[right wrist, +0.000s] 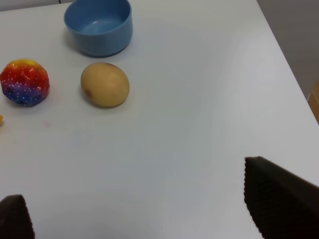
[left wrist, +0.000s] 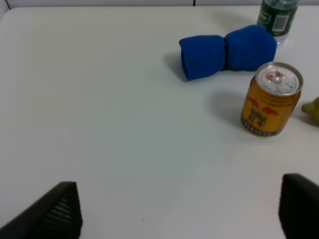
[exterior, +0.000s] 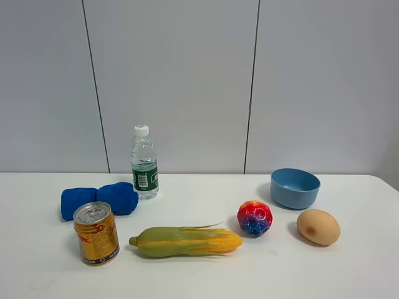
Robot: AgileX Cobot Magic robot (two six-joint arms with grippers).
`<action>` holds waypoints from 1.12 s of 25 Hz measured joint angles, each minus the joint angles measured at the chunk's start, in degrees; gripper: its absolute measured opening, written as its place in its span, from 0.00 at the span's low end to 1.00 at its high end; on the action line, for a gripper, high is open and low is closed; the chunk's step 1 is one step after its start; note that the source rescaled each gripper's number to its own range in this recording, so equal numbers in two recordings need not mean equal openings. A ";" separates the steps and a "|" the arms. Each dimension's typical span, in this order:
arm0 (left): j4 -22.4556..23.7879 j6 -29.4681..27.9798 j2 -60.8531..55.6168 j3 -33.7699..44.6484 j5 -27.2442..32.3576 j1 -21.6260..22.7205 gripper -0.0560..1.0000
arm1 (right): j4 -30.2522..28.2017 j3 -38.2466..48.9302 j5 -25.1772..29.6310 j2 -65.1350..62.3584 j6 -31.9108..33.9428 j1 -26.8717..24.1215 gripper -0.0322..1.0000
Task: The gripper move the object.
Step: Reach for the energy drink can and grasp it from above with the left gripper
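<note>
The gold can [exterior: 96,233] with red markings and a silver pull-tab top stands upright at the front left of the white table [exterior: 199,280]. It also shows in the left wrist view [left wrist: 270,99], well ahead of my left gripper [left wrist: 182,211], whose black jaws stand wide apart and empty over bare table. My right gripper [right wrist: 149,211] is also open and empty, over bare table short of the egg [right wrist: 105,84]. Neither gripper shows in the exterior high view.
A blue cloth roll [exterior: 98,199] lies just behind the can, and a clear water bottle [exterior: 144,163] stands behind that. A corn cob [exterior: 186,240] lies right of the can. A multicoloured ball [exterior: 254,218], blue bowl [exterior: 294,187] and egg [exterior: 318,227] sit at the right.
</note>
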 joint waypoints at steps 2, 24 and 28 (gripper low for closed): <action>0.00 0.00 0.00 0.00 0.00 0.00 0.64 | 0.00 0.00 0.00 0.00 0.00 0.00 1.00; 0.00 0.00 0.00 0.00 0.00 0.00 0.64 | 0.00 0.00 0.00 0.00 0.00 0.00 1.00; 0.00 0.00 0.00 0.00 0.00 0.00 0.64 | 0.00 0.00 0.00 0.00 0.00 0.00 1.00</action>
